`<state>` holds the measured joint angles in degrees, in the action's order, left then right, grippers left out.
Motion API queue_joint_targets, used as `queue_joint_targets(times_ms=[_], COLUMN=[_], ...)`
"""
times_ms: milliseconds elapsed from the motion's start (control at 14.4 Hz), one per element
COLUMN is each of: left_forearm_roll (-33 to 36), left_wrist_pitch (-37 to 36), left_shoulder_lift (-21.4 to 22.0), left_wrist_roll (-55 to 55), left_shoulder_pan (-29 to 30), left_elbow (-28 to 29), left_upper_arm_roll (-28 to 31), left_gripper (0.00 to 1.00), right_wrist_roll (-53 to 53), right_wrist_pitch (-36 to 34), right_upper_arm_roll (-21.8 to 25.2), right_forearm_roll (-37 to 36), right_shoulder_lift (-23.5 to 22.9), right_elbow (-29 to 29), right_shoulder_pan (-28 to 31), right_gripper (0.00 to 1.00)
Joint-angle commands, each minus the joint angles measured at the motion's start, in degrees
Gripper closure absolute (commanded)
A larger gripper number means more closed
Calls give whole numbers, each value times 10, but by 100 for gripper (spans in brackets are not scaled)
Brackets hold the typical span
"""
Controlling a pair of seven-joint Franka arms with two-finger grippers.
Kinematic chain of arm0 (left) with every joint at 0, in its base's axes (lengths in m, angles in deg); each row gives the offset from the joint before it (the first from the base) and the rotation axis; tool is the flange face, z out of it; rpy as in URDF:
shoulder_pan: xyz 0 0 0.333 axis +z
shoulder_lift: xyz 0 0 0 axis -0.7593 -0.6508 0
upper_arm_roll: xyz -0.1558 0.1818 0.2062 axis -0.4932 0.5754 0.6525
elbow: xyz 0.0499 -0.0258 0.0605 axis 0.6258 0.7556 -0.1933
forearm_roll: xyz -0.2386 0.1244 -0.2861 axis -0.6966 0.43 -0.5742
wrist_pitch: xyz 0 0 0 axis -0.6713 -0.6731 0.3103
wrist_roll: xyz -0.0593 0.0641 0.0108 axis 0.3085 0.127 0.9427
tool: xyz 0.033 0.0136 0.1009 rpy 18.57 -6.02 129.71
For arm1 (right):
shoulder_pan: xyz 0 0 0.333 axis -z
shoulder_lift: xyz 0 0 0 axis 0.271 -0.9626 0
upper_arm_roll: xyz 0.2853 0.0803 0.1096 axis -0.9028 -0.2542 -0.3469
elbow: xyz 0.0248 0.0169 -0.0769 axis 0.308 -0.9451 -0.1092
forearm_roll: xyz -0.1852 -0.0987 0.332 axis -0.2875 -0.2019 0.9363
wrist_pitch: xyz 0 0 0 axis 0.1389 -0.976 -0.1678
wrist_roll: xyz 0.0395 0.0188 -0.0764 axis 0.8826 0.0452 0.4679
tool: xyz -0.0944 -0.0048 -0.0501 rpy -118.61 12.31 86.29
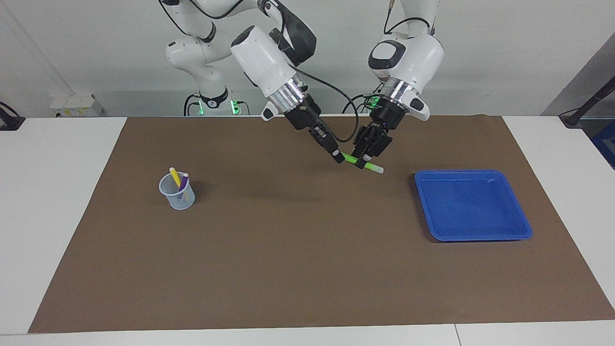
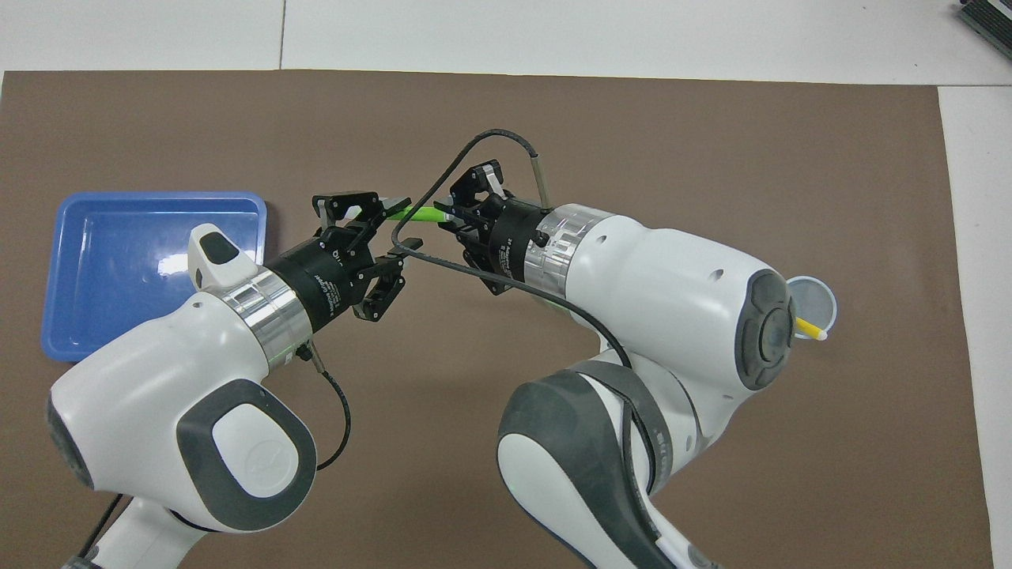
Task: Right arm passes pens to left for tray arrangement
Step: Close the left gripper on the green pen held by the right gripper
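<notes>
The green pen (image 1: 363, 164) hangs above the mat near the table's middle, nearly level, whitish tip toward the blue tray (image 1: 521, 229). The tray lies flat toward the left arm's end. The yellow pen (image 1: 175, 177) and purple pen (image 1: 183, 182) stand tilted toward the right arm's end.

No text, label, brand or number can be read anywhere; the left arm's gripper (image 2: 360, 225) carries small white print, too fine to read.
</notes>
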<state>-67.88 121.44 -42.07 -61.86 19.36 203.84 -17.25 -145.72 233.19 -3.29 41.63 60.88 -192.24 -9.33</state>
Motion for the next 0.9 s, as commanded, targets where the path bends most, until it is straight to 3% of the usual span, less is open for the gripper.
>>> queue_joint_targets(times_ms=[0, 487, 835], left_forearm_roll=[-11, -11, -11], left_wrist_pitch=[0, 0, -7], left_shoulder_lift=[0, 3, 4], left_wrist_roll=[-2, -5, -4], left_shoulder_pan=[-5, -6, -8], left_elbow=[-7, -7, -7], left_upper_arm_roll=[3, 3, 3], left_gripper=[62, 99, 100], right_wrist_roll=[14, 14, 13], right_wrist_pitch=[12, 12, 11], right_upper_arm_roll=[-2, -2, -2], right_forearm_roll=[17, 17, 17], right_shoulder_lift=[-1, -1, -1], right_elbow=[-1, 0, 0], right_shoulder_pan=[3, 4, 7], right_gripper=[100, 100, 100])
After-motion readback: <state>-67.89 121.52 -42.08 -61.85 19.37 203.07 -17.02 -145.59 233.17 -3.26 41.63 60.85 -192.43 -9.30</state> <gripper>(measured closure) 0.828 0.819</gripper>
